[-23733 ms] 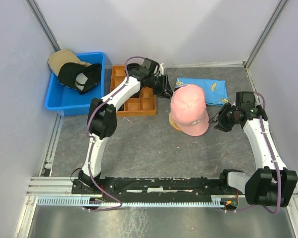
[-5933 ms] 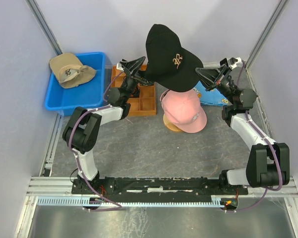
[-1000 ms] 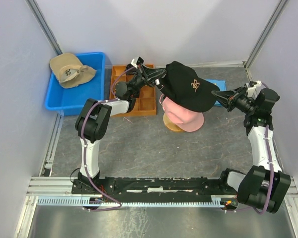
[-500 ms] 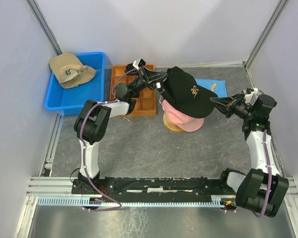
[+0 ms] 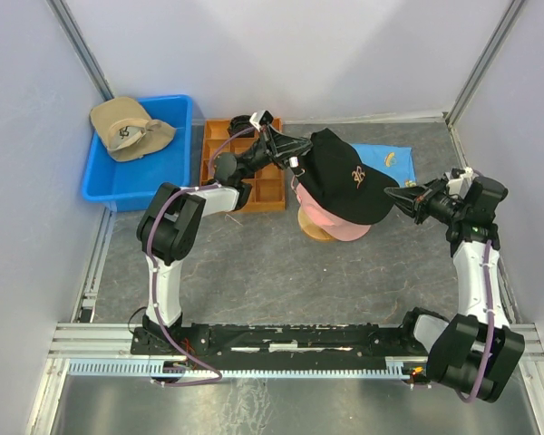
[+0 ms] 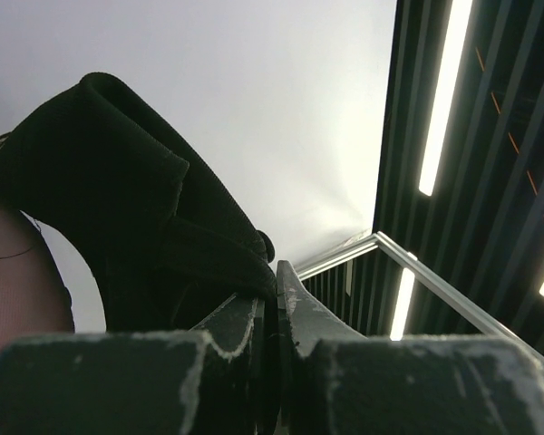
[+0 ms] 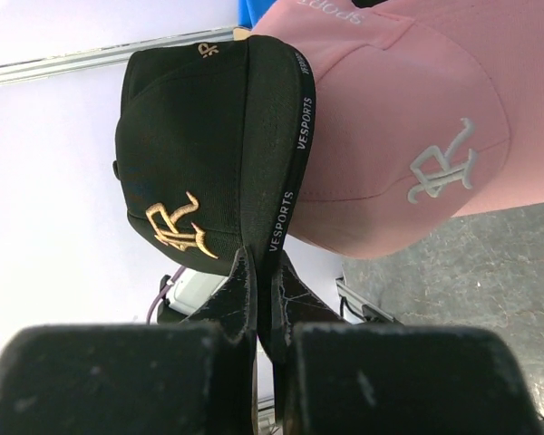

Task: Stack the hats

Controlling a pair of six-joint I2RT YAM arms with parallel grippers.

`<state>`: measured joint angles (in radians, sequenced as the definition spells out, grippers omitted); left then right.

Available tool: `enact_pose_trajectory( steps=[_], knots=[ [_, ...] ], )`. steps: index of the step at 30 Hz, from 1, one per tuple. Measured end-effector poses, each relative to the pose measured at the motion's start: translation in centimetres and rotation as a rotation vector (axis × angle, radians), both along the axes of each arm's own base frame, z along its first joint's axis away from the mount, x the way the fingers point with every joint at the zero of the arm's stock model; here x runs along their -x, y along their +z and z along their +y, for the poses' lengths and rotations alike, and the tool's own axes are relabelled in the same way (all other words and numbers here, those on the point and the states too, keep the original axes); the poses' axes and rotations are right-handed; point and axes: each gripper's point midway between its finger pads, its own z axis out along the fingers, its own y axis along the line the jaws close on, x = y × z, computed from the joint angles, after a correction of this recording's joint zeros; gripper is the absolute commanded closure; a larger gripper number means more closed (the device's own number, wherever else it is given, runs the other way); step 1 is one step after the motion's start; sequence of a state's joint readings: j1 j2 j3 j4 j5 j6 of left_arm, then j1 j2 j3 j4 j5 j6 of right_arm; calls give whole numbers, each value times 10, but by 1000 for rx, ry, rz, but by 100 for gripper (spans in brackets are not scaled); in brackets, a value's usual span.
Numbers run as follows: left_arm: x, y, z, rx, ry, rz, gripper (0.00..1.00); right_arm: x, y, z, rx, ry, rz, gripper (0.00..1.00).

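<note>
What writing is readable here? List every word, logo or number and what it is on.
"VESPORTS": twice along the brim edge of the black cap.
"SPORTS", its start unclear: on the pink cap, at the frame's top.
"R" monogram: gold on the black cap, pale on the pink cap.
Emblem on the tan cap: too small to read.

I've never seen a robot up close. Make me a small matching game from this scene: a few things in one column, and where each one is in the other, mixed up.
Things:
1. black cap
2. pink cap
3. tan cap
4. orange tray

Places:
A. in the blue bin
B. gripped by the left pincer and the right pincer
C. beneath the black cap
D. right next to the blue bin

Pairs: 1-B, 2-C, 3-A, 4-D
</note>
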<state>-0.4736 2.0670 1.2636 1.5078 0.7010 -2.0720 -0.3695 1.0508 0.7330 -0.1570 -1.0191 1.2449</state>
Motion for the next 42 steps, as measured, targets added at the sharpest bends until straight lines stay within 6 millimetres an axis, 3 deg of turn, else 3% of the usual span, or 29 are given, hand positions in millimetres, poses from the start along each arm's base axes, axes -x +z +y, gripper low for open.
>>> enact_pose_trajectory(
  steps=[12, 23, 27, 30, 35, 42],
  knots=[
    [9, -13, -7, -37, -42, 16, 97, 5, -25, -8, 15, -5, 31, 100],
    [3, -76, -9, -112, -45, 163, 97, 2, -74, -16, 36, 46, 96, 100],
    [-2, -90, -6, -125, -37, 187, 97, 3, -85, -15, 46, 71, 99, 100],
    [-3, -94, -1, -135, -40, 187, 97, 5, -94, -10, 55, 96, 100, 100],
    [-15, -101, 19, -149, -17, 178, 97, 12, -114, 18, 70, 180, 128, 100],
    [-29, -111, 37, -157, 17, 194, 97, 2, -129, 40, 135, 225, 158, 100]
  ],
)
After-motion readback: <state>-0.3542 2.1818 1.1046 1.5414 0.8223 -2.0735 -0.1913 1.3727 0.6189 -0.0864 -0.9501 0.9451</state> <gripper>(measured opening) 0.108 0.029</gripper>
